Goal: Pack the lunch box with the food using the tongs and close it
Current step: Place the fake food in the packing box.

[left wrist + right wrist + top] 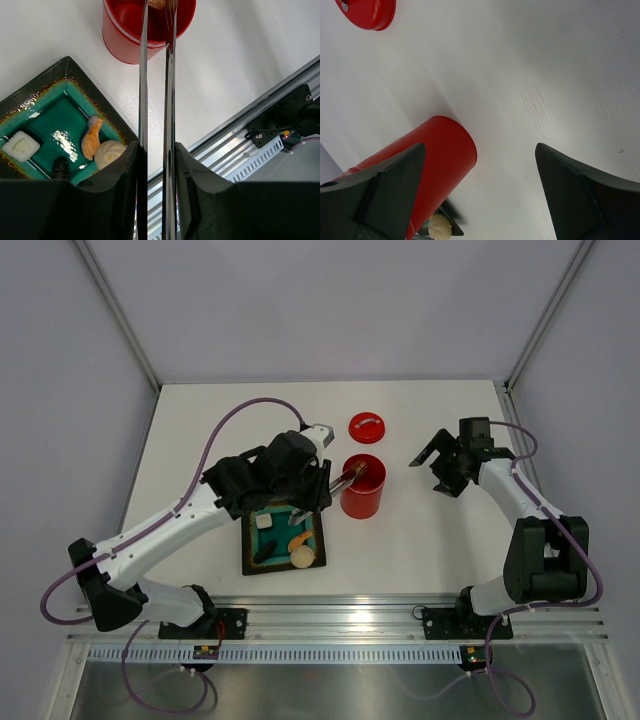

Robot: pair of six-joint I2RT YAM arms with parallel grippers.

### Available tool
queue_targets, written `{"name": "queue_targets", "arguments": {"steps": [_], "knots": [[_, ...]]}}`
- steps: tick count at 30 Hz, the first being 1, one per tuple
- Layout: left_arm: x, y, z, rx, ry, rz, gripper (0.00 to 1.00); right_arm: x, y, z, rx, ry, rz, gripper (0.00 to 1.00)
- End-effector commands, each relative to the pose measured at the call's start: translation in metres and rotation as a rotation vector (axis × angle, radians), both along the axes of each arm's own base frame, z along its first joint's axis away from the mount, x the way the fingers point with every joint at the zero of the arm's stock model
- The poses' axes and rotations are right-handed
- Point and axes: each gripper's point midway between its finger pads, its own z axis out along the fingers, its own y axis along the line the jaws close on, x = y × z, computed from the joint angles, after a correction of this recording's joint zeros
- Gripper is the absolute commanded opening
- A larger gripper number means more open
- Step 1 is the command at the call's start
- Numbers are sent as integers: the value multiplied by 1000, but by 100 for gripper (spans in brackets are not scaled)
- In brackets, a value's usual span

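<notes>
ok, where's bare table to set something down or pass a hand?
Bare table: the near strip right of the plate, in front of the lunch box; also the far-left corner, left of the lid. Crowded: plate to lunch box, where the left gripper holds the tongs over it; narrow gap toward the open right gripper.

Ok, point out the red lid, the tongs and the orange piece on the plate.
red lid [367, 428]: top external view, centre of its round top.
tongs [170, 100]: left wrist view, midway along one silver arm.
orange piece [92, 141]: left wrist view, middle of its curved body.
</notes>
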Motion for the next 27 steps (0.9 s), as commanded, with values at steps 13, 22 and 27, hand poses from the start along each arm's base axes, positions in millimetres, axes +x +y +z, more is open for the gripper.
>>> {"name": "queue_targets", "arguments": {"steps": [13,22,27], "knots": [[5,-17,13,-62,-34,-36,32,1,-3,4,-19,-29,4,99],[5,-19,13,-67,-35,-36,38,4,-2,5,-15,-40,7,100],[5,-18,15,-73,-38,-35,38,3,-1,4,-8,-45,8,100]]}}
